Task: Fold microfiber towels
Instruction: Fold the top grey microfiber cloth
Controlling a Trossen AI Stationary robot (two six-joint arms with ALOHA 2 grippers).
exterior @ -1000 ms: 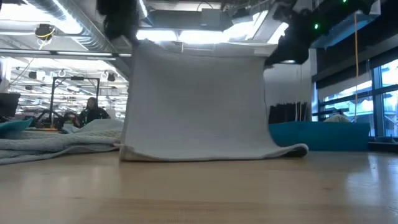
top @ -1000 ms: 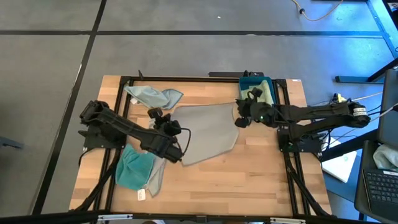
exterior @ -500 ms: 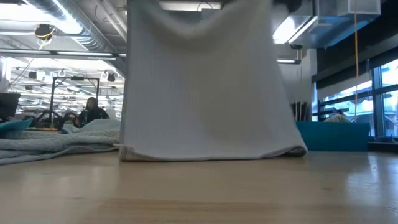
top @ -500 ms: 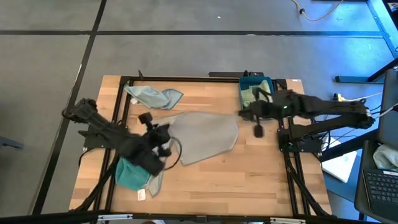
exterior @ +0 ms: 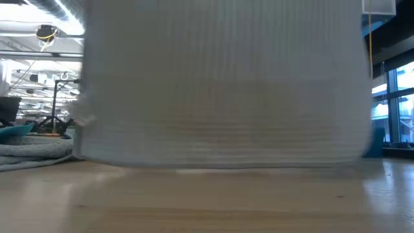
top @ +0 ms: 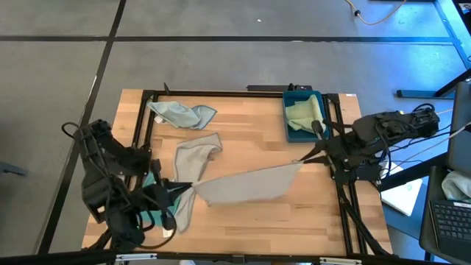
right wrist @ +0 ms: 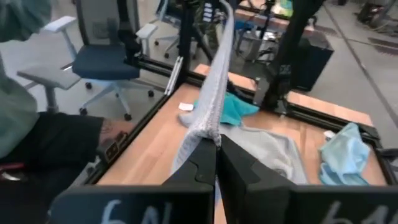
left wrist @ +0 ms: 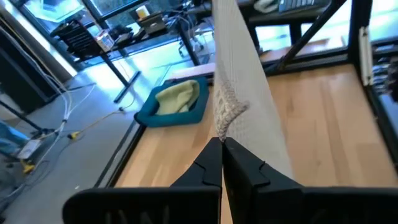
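while the wooden table (top: pixel 243 221) carries several cloths, the one in play is the big grey towel (top: pixel 246 184), hanging stretched between both arms over the near-middle of the tabletop. its long axis runs left to right, slightly skewed: the left end sits nearer, the right end farther. the left gripper (top: pixel 179 188) is pinched tight on the left corner, and the right gripper (top: pixel 300 160) is clamped just as tight on the right corner, so each arm owns its own end and neither is closer to the middle. from the low view the cloth hangs as a flat curtain w/ its bottom edge just about at the tabletop. judgement: the coming fold depends on keeping that top edge taut and level, then laying the sheet down along the near-far direction. fabric looks soft, finely ribbed, light grey, no tag seen. smaller items: a 2nd grey towel (top: pixel 193 158) crumpled left of centre, a pale blue towel (top: pixel 180 114) at far left, a teal towel (top: pixel 156 193) near left, and a blue tray (top: pixel 288 131) at far right w/ a pale green towel (top: pixel 305 114) inside.
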